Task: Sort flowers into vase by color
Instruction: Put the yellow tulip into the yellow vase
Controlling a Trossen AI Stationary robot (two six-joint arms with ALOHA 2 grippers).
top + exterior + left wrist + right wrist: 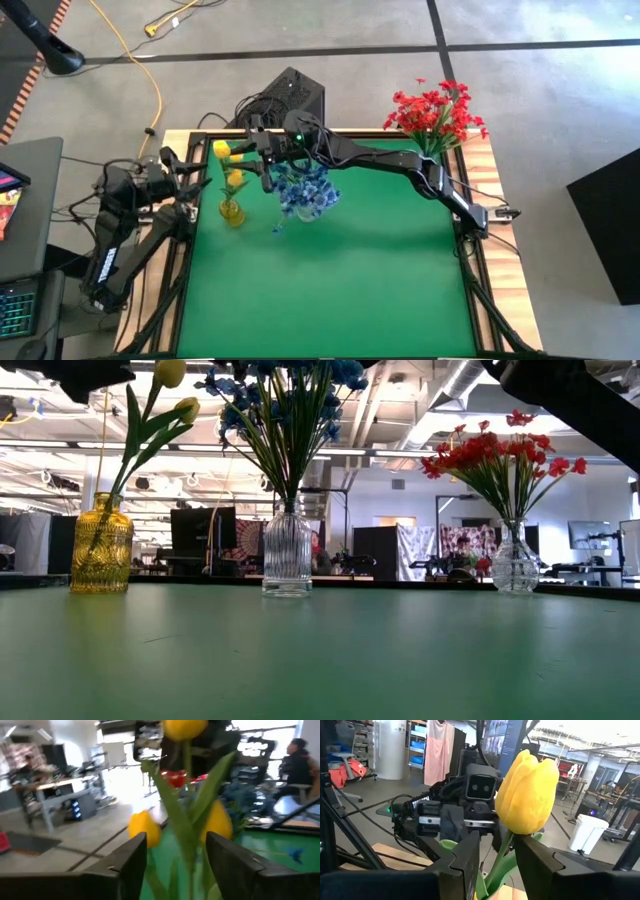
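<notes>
Waxy yellow tulip bud, slender stem

A robotics lab or workshop. The green-topped table stands on a bare concrete floor marked with dark tape lines, a yellow cable trailing across it. Beyond the table are exposed ceiling ducts, strip lights, desks with monitors, a white bin and a seated person.

Green table mat on a wood-edged table, yellow cable across the floor, and someone seated at a desk way back.
</notes>
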